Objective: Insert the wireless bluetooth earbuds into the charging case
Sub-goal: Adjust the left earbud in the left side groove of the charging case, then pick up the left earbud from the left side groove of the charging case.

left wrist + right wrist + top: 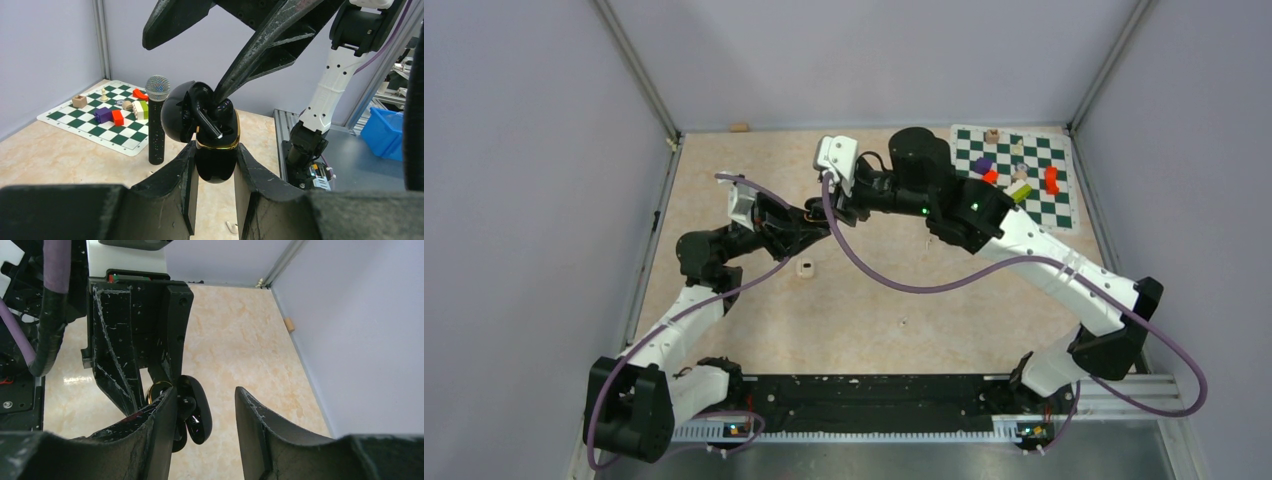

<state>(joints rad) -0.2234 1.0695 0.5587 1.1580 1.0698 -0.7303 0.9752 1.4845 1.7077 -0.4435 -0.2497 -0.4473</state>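
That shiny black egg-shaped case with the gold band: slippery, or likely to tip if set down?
Probably slippery: the glossy black charging case mirrors light, and the left gripper pinches only its curved sides. Its rounded bottom would likely rock or tip, more so with the lid open.

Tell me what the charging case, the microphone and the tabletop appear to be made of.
The charging case: likely glossy black plastic, since it shows sharp highlights, with a gold, metal-looking band at the rim. The microphone: matte black handle, plastic or coated metal; silvery woven mesh head, probably metal. The tabletop: smooth beige marble-patterned surface with faint sheen, possibly laminate rather than stone.
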